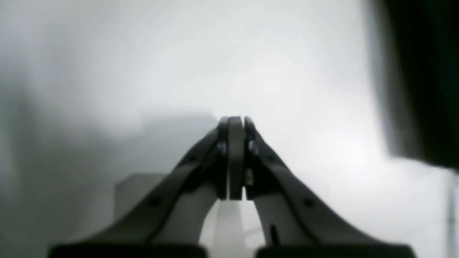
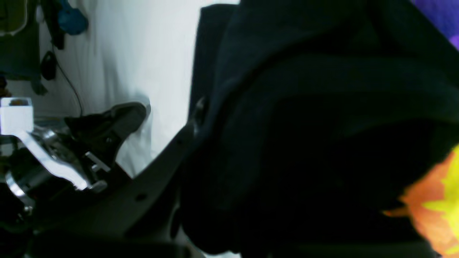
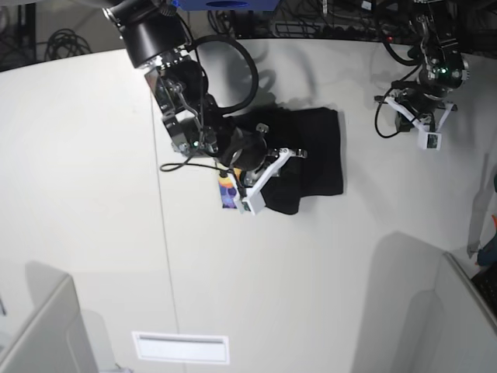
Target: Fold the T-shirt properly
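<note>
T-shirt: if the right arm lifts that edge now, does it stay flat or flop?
Probably flops: the T-shirt already drapes in soft folds over the right pincer. It likely drags rather than slides as one piece, since most of it lies bunched on the table. Looks light.

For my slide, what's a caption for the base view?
Right arm's jaws gripping the folded black T-shirt on the white table; left arm waits apart.

The T-shirt (image 3: 314,155) under my right gripper (image 3: 283,159) is soft matt black cloth with a bright print. My left gripper (image 1: 236,123) has matt dark plastic fingers with small shiny metal screws, above a smooth matt white table (image 3: 85,194).
</note>
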Robot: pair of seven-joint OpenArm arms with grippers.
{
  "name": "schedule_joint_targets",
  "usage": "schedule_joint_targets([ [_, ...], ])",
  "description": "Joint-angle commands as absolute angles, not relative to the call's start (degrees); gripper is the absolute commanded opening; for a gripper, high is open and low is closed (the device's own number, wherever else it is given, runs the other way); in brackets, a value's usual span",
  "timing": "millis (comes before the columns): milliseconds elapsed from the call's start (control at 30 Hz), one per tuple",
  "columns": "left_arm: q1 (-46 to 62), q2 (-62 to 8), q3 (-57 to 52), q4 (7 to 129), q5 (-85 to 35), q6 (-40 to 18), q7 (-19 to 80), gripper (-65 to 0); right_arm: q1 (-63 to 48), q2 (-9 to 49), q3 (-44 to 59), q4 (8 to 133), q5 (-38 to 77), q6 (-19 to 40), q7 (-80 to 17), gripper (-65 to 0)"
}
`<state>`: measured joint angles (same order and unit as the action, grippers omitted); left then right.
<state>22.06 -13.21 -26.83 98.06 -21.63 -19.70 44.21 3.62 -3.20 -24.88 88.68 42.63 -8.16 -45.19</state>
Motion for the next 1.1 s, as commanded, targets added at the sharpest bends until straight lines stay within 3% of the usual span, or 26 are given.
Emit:
schedule_joint_targets([
  [0,21.9,-13.9,-27.7,98.9,-22.0,-19.7,43.2,-65.0,4.7,-3.9,-24.8,89.5,43.6,-7.7,-44.5,-59.1],
  [67,21.9,-14.0,-28.8,98.8,-22.0,-19.7,44.2,-65.0,4.7,-4.1,-24.8,89.5,43.6,-7.7,-44.5,-45.2],
  [133,21.4,-14.0,-30.4,98.9,-22.0,-19.7,46.7,-65.0,4.7,-4.8,-24.8,89.5,43.7,-7.7,-44.5,-35.3],
  [233,21.2,-14.0,-33.4,99.1,-22.0,-22.6,48.4,-65.0,4.7,-5.3,-24.9,89.5,43.9,-7.6,-44.8,-26.7],
  [400,21.2,-14.0,-38.7,98.9,-22.0,-27.0,48.7,-65.0,6.5,-5.8,-30.4,89.5,43.8,-7.6,-44.6,-26.7],
  [867,21.3,-15.7,-41.5,98.5,-21.9,-27.2,48.7,-65.0,15.6,-6.9,-50.1,88.7,44.0,-7.7,-45.1,-26.7],
  [1067,21.3,-15.5,-41.3,98.5,-22.0,-27.2,48.7,-65.0,16.5,-6.7,-49.5,94.0,43.7,-7.7,-50.1,-26.7],
])
